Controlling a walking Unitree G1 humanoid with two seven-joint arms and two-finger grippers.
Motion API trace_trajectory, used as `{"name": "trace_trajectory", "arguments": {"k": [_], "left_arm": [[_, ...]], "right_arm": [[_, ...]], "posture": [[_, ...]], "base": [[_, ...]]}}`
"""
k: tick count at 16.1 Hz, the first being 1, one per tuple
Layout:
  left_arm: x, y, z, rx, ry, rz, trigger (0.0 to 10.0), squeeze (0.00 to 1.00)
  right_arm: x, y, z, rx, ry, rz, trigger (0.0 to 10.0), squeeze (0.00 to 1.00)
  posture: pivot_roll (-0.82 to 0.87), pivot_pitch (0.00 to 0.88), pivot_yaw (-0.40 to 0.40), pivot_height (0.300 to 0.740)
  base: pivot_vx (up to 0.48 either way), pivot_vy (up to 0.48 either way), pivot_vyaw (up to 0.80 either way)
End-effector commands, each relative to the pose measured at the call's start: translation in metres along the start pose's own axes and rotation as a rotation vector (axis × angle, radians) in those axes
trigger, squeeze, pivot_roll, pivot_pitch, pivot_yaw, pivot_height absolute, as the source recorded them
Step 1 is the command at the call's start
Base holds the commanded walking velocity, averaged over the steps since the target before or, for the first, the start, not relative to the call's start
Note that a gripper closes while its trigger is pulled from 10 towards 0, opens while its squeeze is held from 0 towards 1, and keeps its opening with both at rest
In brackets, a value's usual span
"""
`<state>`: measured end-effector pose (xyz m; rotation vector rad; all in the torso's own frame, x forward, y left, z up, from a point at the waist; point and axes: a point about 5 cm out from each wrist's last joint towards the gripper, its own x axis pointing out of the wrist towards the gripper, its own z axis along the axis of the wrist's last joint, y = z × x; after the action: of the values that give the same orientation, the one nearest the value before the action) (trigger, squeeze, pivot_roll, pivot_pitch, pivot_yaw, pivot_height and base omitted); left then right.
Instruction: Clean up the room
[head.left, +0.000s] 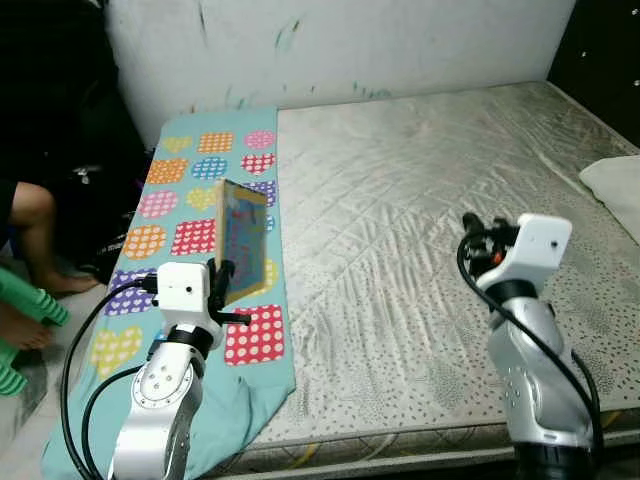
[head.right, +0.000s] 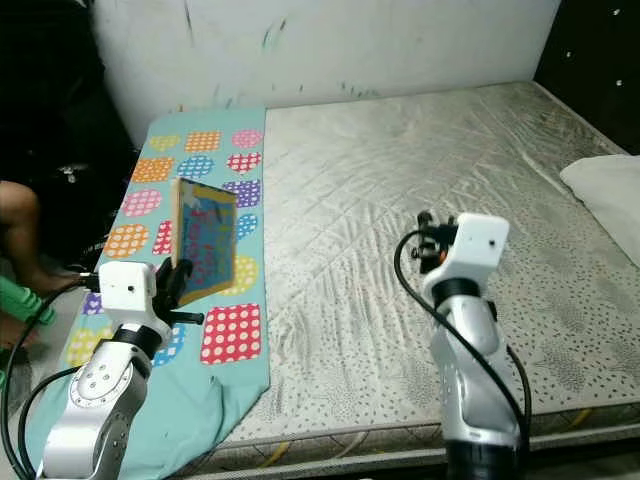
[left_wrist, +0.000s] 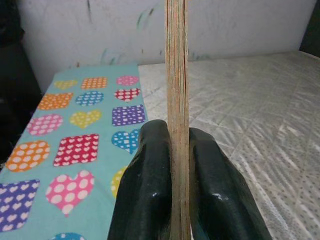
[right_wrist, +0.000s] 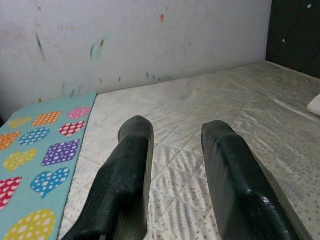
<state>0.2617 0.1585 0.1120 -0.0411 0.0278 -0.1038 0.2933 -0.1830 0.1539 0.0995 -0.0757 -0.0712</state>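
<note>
Book is the thing in hand: a thin, colourful picture book held upright in the left gripper, whose fingers pinch its lower edge from both sides, so the left wrist view looks straight along the page edges. Held on edge like this, it clears the bed and can be carried off without dragging on the cloth; that is my reading of the grip, not something shown. It sits above the heart-patterned blanket, a teal strip that covers the bed's left side and spills over the near corner toward the floor. From the middle of the mattress, the book and left gripper lie at about eight o'clock, the blanket runs from eight up to ten, and a white pillow peeks in at three. The right gripper hovers at roughly three o'clock over bare mattress, fingers spread and holding nothing, probably kept raised so it is ready for whatever needs collecting next. A person's bare legs show beside the bed at nine o'clock, near a green plastic object on the floor; what that object is I cannot tell. As for tidying, the book looks lifted but not yet put anywhere, and the blanket still lies rumpled at its near end.
</note>
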Motion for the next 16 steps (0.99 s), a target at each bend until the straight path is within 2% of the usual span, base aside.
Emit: {"name": "trace_trajectory", "arguments": {"k": [1,4,8,14,16], "left_arm": [[0.0026,0.0032,0.0151,0.007,-0.06,0.004,10.0,0.0],[0.003,0.004,0.0188,-0.003,-0.058,0.01,10.0,0.0],[-0.0021,-0.002,0.0162,-0.024,-0.045,0.005,10.0,0.0],[-0.0033,-0.0043,0.0186,-0.034,-0.039,-0.004,10.0,0.0],[-0.0036,-0.0056,0.0183,-0.036,-0.038,-0.011,10.0,0.0]], "right_arm": [[-0.0031,0.0017,0.0028,0.002,-0.008,0.006,10.0,0.0],[-0.0068,0.0012,0.0003,0.019,-0.006,-0.003,10.0,0.0],[-0.0087,0.0053,-0.0012,0.016,0.004,0.016,10.0,0.0],[-0.0091,0.0047,-0.0006,0.011,0.012,0.015,10.0,0.0],[-0.0113,0.0054,-0.0008,0.011,0.015,0.02,10.0,0.0]], "posture": [[-0.24,0.0,0.103,0.74],[-0.23,0.0,0.114,0.74],[-0.22,0.0,0.091,0.74],[-0.21,0.009,0.084,0.74],[-0.22,0.012,0.085,0.74]], "base": [[0.0,0.0,-0.8],[0.0,0.0,-0.8],[0.0,0.0,0.0],[0.0,0.0,-0.8],[0.0,0.0,0.0]]}}
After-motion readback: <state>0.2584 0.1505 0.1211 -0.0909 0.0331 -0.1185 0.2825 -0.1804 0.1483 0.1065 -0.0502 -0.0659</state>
